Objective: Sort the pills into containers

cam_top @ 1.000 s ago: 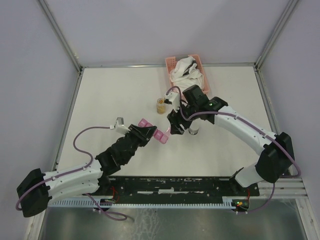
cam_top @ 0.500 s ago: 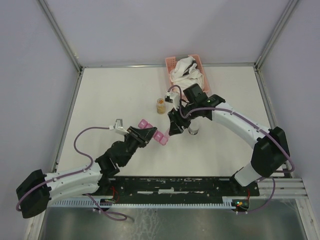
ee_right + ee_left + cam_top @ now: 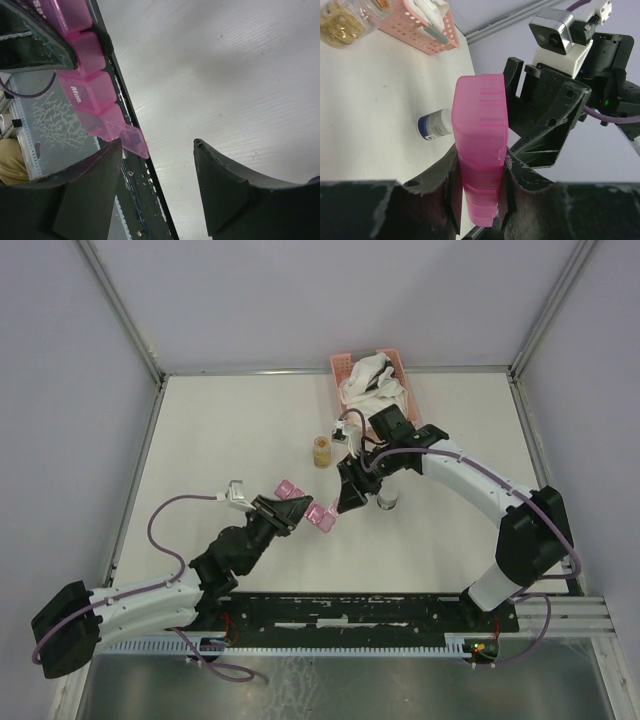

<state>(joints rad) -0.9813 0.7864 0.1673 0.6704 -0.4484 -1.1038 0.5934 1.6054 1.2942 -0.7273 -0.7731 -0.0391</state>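
Note:
My left gripper (image 3: 288, 510) is shut on the magenta-pink pill-box strip (image 3: 318, 516) and holds it above the table. In the left wrist view the strip (image 3: 481, 135) stands on end between both pads. My right gripper (image 3: 346, 502) is open and empty, right beside the strip's free end. In the right wrist view (image 3: 157, 150) the strip (image 3: 87, 92) lies at the upper left, with one end lid (image 3: 134, 141) hanging open by a fingertip of my right gripper. A small jar of yellow pills (image 3: 322, 450) stands on the table behind. No loose pills show.
A pink lattice basket with white cloths (image 3: 372, 385) stands at the back edge. A small white bottle with a blue label (image 3: 436, 125) lies under my right arm, seen in the top view (image 3: 387, 502). The black rail runs along the near edge.
My left arm has hardly moved and still holds the strip near the right gripper. My right arm has shifted a little and its gripper stays beside the strip's end.

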